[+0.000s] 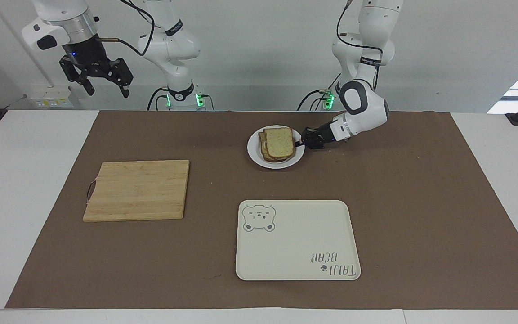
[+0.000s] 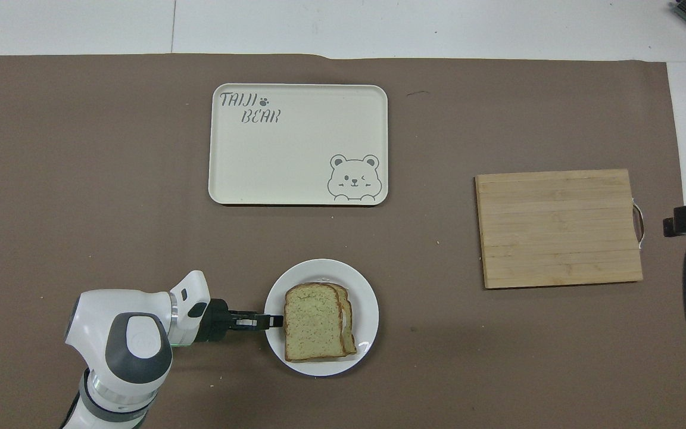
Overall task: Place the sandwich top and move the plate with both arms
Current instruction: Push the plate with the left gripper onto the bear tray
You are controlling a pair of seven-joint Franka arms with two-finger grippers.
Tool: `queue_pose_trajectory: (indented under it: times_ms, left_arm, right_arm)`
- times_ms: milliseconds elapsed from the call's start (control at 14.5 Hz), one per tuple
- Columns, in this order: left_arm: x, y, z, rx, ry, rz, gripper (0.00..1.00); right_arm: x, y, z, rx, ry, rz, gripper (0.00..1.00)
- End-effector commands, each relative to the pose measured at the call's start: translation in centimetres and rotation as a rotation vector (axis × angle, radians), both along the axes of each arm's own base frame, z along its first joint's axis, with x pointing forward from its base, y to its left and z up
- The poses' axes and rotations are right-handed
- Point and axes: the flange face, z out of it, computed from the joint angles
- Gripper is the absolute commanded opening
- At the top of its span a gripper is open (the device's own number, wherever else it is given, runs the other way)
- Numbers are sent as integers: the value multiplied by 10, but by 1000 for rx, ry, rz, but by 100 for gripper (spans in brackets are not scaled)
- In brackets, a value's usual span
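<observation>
The sandwich top [image 1: 279, 141] [image 2: 313, 322], a pale speckled bread slice, lies flat on a darker slice on the small white plate [image 1: 255, 155] [image 2: 364, 292]. The lower slice peeks out along the edge toward the right arm's end. My left gripper [image 1: 301, 144] [image 2: 271, 322] reaches in low and slanting down from the left arm's end. It is shut on the plate's rim, with its tips just short of the bread's crust. My right gripper [image 1: 107, 91] hangs open high above the right arm's end of the table, holding nothing.
A cream rectangular tray [image 1: 297, 240] [image 2: 298, 143] with a bear drawing lies farther from the robots than the plate. A wooden cutting board [image 1: 137, 190] [image 2: 559, 228] rests toward the right arm's end. A brown mat [image 1: 421, 202] covers the table.
</observation>
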Motion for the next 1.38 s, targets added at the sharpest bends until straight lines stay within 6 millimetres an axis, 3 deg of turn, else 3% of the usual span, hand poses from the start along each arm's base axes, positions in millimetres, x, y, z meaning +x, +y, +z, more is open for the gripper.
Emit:
queue_pose_trajectory:
  times_ms: [0, 482, 758, 964, 1309]
  left_arm:
    - [3, 3, -1, 1, -14, 17, 0]
    - [19, 17, 12, -72, 10, 47, 0]
    - [43, 31, 29, -129, -1, 74, 0]
    - [68, 38, 39, -175, 0, 72, 0]
    - [152, 59, 69, -154, 43, -4, 0]
  right_arm:
    - [-5, -1, 4, 13, 2, 16, 100]
    - [-5, -1, 4, 13, 2, 16, 100]
    - [-5, -1, 4, 13, 2, 16, 100]
    - [-5, -1, 4, 13, 2, 16, 100]
    - [-5, -1, 4, 13, 2, 16, 100]
